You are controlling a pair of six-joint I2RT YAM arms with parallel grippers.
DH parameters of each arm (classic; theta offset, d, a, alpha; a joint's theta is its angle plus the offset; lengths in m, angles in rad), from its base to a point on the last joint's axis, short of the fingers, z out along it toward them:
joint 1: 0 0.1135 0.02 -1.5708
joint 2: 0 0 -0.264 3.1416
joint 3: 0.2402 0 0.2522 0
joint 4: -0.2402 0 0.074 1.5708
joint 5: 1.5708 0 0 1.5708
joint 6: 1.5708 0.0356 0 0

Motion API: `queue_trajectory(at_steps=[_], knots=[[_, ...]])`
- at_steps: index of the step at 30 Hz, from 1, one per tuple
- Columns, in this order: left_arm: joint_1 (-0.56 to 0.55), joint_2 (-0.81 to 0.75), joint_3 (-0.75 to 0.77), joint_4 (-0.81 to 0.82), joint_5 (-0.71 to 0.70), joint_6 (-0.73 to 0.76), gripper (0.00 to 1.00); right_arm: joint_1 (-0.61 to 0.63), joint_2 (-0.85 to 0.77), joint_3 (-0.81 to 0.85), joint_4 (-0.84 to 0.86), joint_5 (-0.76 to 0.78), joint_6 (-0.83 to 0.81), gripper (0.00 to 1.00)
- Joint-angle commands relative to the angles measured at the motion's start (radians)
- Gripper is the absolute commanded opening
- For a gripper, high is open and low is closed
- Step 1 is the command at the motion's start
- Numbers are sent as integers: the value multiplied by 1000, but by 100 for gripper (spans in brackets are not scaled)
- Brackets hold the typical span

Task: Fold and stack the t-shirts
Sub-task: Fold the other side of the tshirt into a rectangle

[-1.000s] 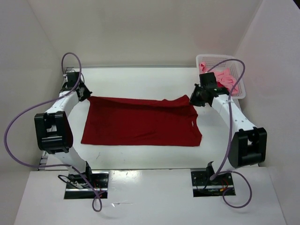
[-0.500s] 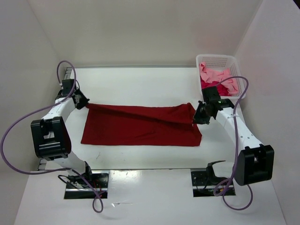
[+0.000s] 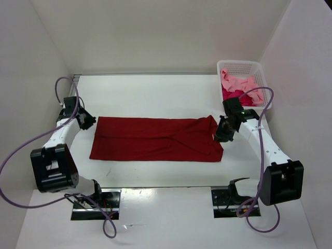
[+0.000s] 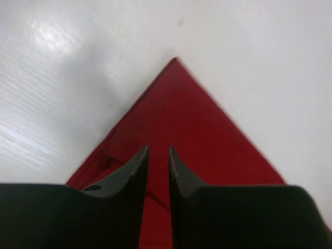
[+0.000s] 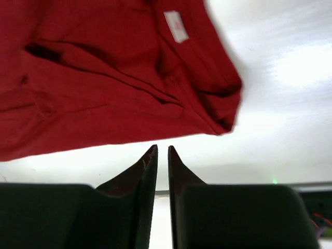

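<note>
Three t-shirts are showing. The dark red t-shirt (image 3: 155, 139) is lying flat mid-table, folded into a long band, its left corner pointing out past the left gripper (image 4: 158, 150), whose fingers are sitting nearly together, pinching nothing. The right gripper (image 5: 162, 149) is hovering just off the shirt's rumpled right end, fingers likewise pressed close and empty. The pink t-shirt (image 3: 236, 82) and crimson t-shirt (image 3: 231, 95) are lying in the white mesh basket (image 3: 262, 67), far right. White table (image 3: 155, 93) is showing wide beyond the shirt's far edge, narrower along its near edge.
</note>
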Motion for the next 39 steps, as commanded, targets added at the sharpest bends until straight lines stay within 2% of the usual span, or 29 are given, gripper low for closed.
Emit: queue_trajectory(at_steps=[1,2,4,7,8,9,11,12,15,23,28,29,35,39], knots=[[-14,-78,35,76,75,-63,29,76,35,52,142,-60,8,1],[-33,-78,35,85,75,-63,29,76,55,52,183,-60,20,1],[-85,-43,50,95,75,-40,29,166,118,64,319,-50,49,0],[-131,6,41,112,129,-31,29,237,237,105,429,-34,76,2],[-145,34,41,112,129,-22,29,248,265,125,449,-25,76,8],[-159,45,41,112,129,-22,29,257,291,137,467,-16,76,22],[-191,58,17,123,138,-13,30,270,368,183,477,-16,66,31],[-191,71,17,123,138,-13,30,280,388,196,477,-7,56,39],[-200,104,-2,134,147,-2,30,299,442,219,497,-7,47,49],[-200,177,9,166,157,-2,30,337,522,219,526,36,37,55],[-200,177,-2,175,147,-2,30,337,551,219,537,12,16,53],[-200,167,-2,175,147,-2,30,337,551,219,526,3,16,44],[-200,167,-2,175,147,-11,30,358,500,190,463,-20,-4,14],[-200,167,-11,184,147,-20,31,368,479,190,386,-30,-30,9]])
